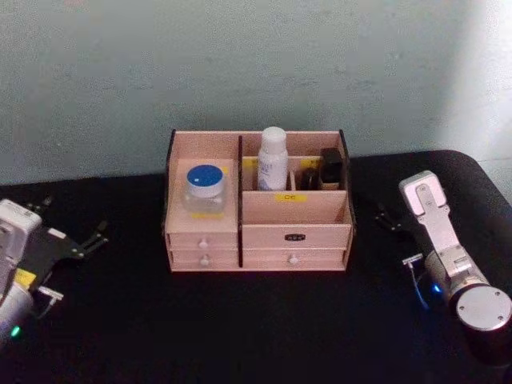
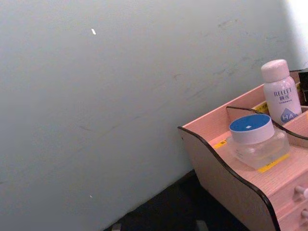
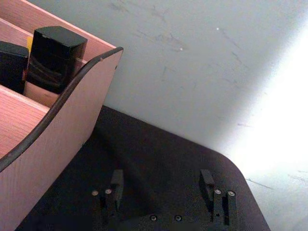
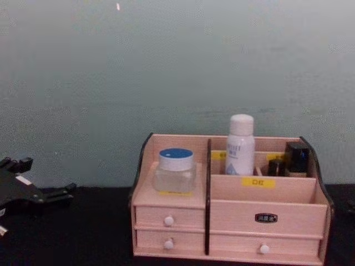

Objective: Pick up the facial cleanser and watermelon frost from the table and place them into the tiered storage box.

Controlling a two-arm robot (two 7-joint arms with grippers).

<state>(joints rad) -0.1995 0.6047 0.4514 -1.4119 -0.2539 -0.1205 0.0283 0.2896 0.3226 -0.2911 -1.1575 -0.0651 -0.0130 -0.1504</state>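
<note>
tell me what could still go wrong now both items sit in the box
1. The tall slim white bottle stands upright in a back compartment of the pale wooden organiser; a knock could tip it.
2. The squat clear jar with blue lid sits on the open left shelf, so a sweeping left gripper might push it off.

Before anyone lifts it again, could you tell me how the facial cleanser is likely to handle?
The facial cleanser stands tall and slim in the tiered storage box, so a sideways nudge would probably tip it. Its smooth round body may slip or roll. It looks rigid.
</note>
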